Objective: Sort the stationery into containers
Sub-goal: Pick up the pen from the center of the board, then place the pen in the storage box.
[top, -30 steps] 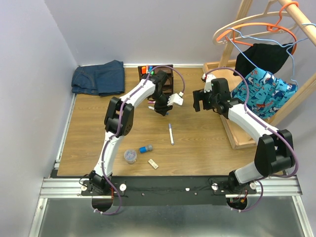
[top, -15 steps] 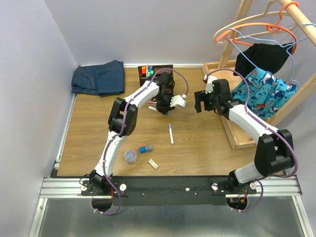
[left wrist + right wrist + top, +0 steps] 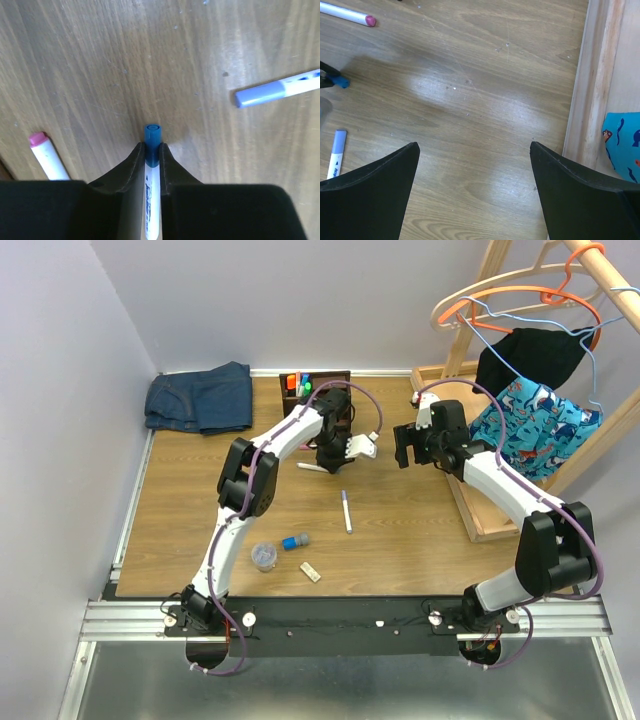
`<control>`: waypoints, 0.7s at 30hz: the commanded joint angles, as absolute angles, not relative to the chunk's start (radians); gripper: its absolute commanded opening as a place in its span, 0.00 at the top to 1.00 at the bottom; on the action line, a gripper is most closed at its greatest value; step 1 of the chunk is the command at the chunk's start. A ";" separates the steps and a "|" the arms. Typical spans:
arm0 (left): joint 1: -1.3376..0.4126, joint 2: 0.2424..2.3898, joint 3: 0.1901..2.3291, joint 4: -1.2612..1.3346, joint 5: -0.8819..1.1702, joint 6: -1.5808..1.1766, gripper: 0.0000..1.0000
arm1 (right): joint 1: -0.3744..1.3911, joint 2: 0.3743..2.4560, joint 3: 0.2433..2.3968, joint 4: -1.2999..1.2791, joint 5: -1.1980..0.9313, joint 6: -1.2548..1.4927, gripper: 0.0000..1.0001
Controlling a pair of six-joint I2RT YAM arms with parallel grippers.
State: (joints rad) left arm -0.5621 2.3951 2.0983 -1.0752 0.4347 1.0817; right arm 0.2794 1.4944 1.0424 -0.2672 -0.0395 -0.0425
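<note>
since a moment ago the left gripper (image 3: 151, 148) has squeezed shut on the blue-capped marker (image 3: 153, 134), low over the table (image 3: 90, 60), near the pink-capped marker (image 3: 46, 156). it may slip out lengthways when lifted, because the pinch looks thin and sits near the cap. its long side runs across the fingers (image 3: 131, 167), flat on the wood. the right gripper (image 3: 473, 146) hangs wide apart.
</note>
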 commanded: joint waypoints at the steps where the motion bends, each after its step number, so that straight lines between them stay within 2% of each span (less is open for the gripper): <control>1: -0.529 2.295 2.213 -1.152 0.573 0.993 0.81 | 0.270 1.499 1.074 -0.261 -0.005 -0.078 0.01; 4: -0.493 2.208 2.262 -1.115 0.650 0.944 0.80 | 0.268 1.503 1.077 -0.259 -0.005 -0.084 0.01; 7: -0.447 2.132 2.232 -0.953 0.765 0.812 0.81 | 0.268 1.525 1.083 -0.256 -0.011 -0.092 0.01; 9: -0.373 2.091 2.191 -0.717 0.879 0.660 0.83 | 0.268 1.546 1.098 -0.258 -0.009 -0.098 0.01; 10: -0.344 2.085 2.140 -0.619 0.912 0.468 0.84 | 0.268 1.554 1.106 -0.259 -0.009 -0.106 0.01; 11: -0.290 2.076 2.102 -0.378 0.951 0.362 0.84 | 0.268 1.563 1.114 -0.259 -0.009 -0.109 0.01; 13: -0.241 2.043 1.966 -0.107 0.989 0.065 0.84 | 0.270 1.587 1.140 -0.261 -0.009 -0.118 0.01; 14: -0.224 2.039 1.938 0.090 0.988 0.005 0.84 | 0.270 1.594 1.149 -0.262 -0.009 -0.121 0.02; 21: -0.121 2.166 1.970 0.402 1.009 -0.247 0.83 | 0.268 1.638 1.207 -0.288 -0.005 -0.143 0.02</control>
